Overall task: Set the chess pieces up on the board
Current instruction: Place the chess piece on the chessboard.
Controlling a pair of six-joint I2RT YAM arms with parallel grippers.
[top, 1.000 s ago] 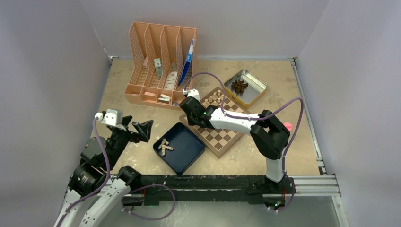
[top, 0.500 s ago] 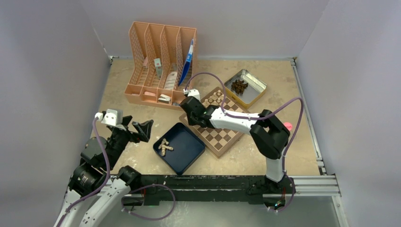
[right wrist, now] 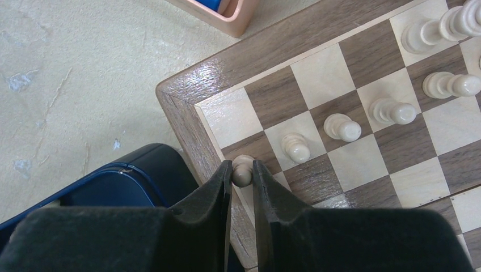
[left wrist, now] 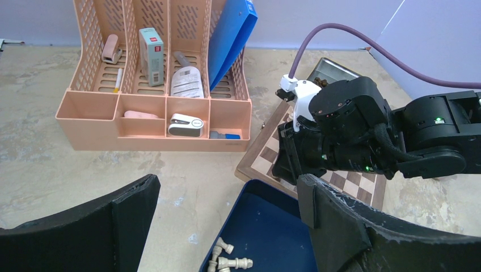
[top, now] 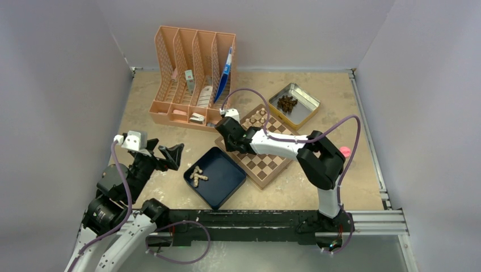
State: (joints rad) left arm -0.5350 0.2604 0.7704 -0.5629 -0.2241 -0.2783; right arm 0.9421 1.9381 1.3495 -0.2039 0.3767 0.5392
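- The right wrist view alone showed the grasp: the right gripper (right wrist: 242, 164) was clenched on the head of one pale pawn (right wrist: 244, 177), with a finger pressed on each side of it.
- This pawn stood on a dark square at the edge of the board (right wrist: 182, 85), one row from the corner (the base was partly hidden by the fingers).
- Three more pawns (right wrist: 296, 148) stood in a diagonal line across the picture, just beside the held one, and other pieces (right wrist: 431, 31) were near the upper right corner.
- From the top view the arm's wrist covered this corner, so the held pawn could not be seen there.
- The top view showed instead the blue tray (top: 224, 180), touching the left side of the board, with some pale pieces (top: 197, 175) lying in it.
- It also showed a metal tin (top: 309, 101) with dark pieces (top: 287, 103) behind the board, and a peach organizer (top: 193, 85) at the back left.
- The left gripper (left wrist: 227, 187) was spread wide and held nothing; it hung near the tray, well apart from the board.
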